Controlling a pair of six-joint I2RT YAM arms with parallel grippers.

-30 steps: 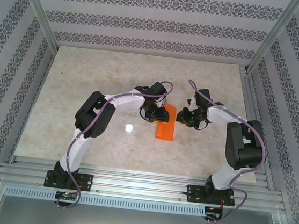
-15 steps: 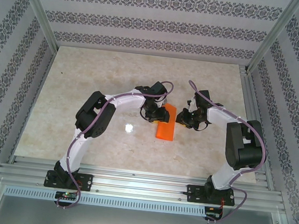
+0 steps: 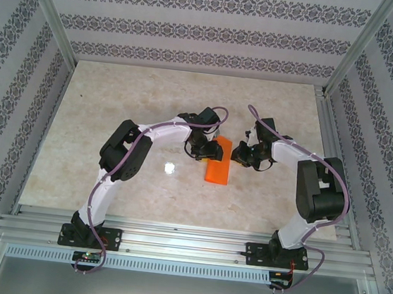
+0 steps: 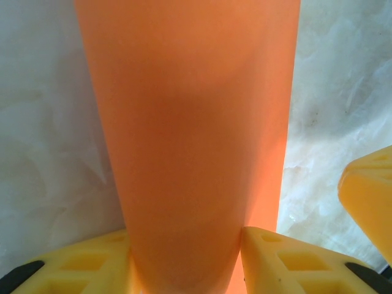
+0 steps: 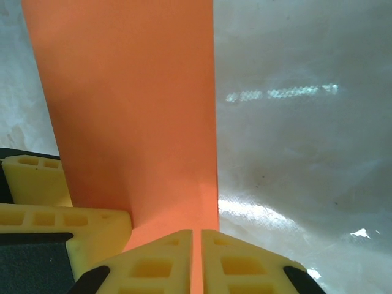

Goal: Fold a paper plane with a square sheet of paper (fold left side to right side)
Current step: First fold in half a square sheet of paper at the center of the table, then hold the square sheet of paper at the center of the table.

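Note:
The square sheet of paper point(image 3: 218, 165) is bright orange and lies doubled over as a narrow strip in the middle of the table. My left gripper point(image 3: 207, 150) sits at its left long edge. In the left wrist view the paper point(image 4: 196, 122) bulges as a rounded loop between the yellow fingers point(image 4: 288, 257), touching both, and my left gripper point(image 4: 187, 263) is part open around that loop. My right gripper point(image 3: 240, 155) is beside the strip's right long edge. In the right wrist view my right gripper point(image 5: 196, 263) is nearly shut by the edge of the paper point(image 5: 128, 110), with a thin orange line between the pads.
The pale marbled table point(image 3: 115, 109) stretches around the strip. Patterned walls and a metal frame point(image 3: 48, 16) enclose it. A yellow finger of the other gripper point(image 4: 367, 196) shows at the right of the left wrist view, close to the paper.
The right gripper's jaws have narrowed near the paper's edge. The left gripper and the strip have stayed in place.

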